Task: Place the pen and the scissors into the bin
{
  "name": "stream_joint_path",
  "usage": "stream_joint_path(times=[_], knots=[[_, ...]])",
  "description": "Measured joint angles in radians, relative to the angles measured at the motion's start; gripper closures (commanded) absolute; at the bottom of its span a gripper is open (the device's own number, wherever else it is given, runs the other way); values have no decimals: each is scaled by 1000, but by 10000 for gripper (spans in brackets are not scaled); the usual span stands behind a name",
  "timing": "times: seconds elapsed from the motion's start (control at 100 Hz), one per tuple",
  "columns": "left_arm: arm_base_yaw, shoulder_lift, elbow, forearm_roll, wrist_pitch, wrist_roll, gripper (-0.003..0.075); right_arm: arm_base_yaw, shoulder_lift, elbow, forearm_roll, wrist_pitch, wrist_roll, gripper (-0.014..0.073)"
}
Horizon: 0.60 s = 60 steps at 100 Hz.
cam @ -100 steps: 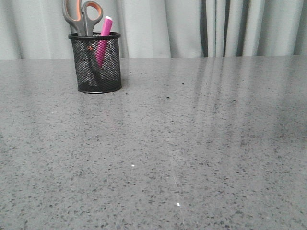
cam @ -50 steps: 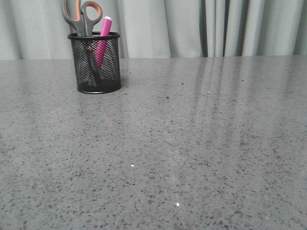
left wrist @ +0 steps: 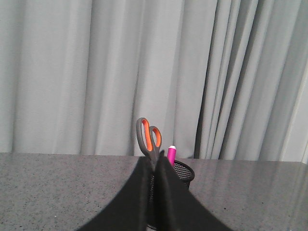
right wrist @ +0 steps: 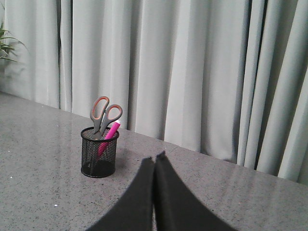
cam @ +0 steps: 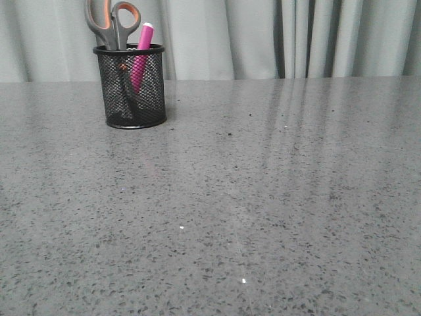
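Note:
The black mesh bin point(cam: 131, 89) stands upright at the far left of the grey table. The scissors point(cam: 112, 23) stand in it, handles up, blades down inside. The pink pen point(cam: 141, 52) leans in it beside them, white cap up. In the left wrist view the bin point(left wrist: 185, 172), scissors point(left wrist: 148, 142) and pen point(left wrist: 171, 156) show just beyond my left gripper point(left wrist: 154, 161), which is shut and empty. In the right wrist view the bin point(right wrist: 99, 154), scissors point(right wrist: 103, 115) and pen point(right wrist: 109, 135) stand well apart from my right gripper point(right wrist: 155, 158), also shut and empty. Neither gripper shows in the front view.
A pale grey curtain point(cam: 263, 36) hangs along the table's far edge. A green plant point(right wrist: 5, 45) shows at the edge of the right wrist view, far from the bin. The speckled grey table point(cam: 250, 210) stretches wide in front of the bin.

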Motion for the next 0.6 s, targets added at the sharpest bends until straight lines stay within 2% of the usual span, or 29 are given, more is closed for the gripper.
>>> stream_joint_path(times=[0.23, 0.32, 0.44, 0.49, 0.57, 0.6], knots=[[0, 0, 2, 6, 0, 2, 739, 0, 0, 0, -2, 0, 0, 662], [2, 0, 6, 100, -2, 7, 739, 0, 0, 0, -2, 0, 0, 662], [28, 0, 17, 393, 56, -46, 739, 0, 0, 0, -2, 0, 0, 662], [42, 0, 21, 625, 117, -151, 739, 0, 0, 0, -2, 0, 0, 662], [63, 0, 34, 994, 207, -483, 739, 0, 0, 0, -2, 0, 0, 662], [73, 0, 49, 1128, 228, -670, 739, 0, 0, 0, -2, 0, 0, 662]])
